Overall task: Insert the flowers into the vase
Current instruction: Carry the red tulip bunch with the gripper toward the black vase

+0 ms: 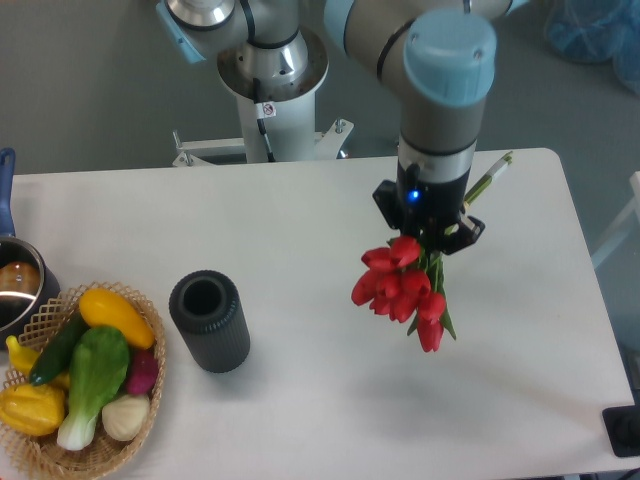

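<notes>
While the claw (436,232) grips one bunch of flowers (402,288), one vase (209,322) stands apart.

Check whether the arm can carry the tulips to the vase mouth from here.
Probably yes. The claw holds the tulips, bare table lies between them and the vase, and its mouth is uncovered.
</notes>
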### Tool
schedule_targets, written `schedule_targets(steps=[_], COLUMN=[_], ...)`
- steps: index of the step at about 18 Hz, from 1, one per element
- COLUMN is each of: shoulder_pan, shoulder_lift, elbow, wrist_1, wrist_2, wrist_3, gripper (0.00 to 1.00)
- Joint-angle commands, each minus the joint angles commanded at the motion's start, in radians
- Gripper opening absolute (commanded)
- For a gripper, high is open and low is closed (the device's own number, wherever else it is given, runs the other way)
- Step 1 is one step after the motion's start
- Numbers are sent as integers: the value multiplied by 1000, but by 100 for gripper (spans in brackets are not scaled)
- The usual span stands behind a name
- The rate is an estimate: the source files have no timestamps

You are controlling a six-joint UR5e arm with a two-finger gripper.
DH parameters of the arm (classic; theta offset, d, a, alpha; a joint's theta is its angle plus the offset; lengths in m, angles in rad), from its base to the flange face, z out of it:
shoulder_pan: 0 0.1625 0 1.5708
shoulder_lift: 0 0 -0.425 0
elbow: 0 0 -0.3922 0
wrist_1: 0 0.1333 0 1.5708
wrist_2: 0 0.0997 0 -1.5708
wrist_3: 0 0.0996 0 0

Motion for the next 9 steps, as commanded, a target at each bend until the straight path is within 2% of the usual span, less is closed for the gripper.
schedule_targets(steps=[3, 5, 9], shoulder_pan=[-5, 5, 47], shoulder_lift=[8, 35, 80], elbow=[-5, -27, -87], wrist_1=[-2, 15, 158], wrist_2=[-31, -98, -317], wrist_3=[-9, -35, -83], gripper=[0, 0, 0])
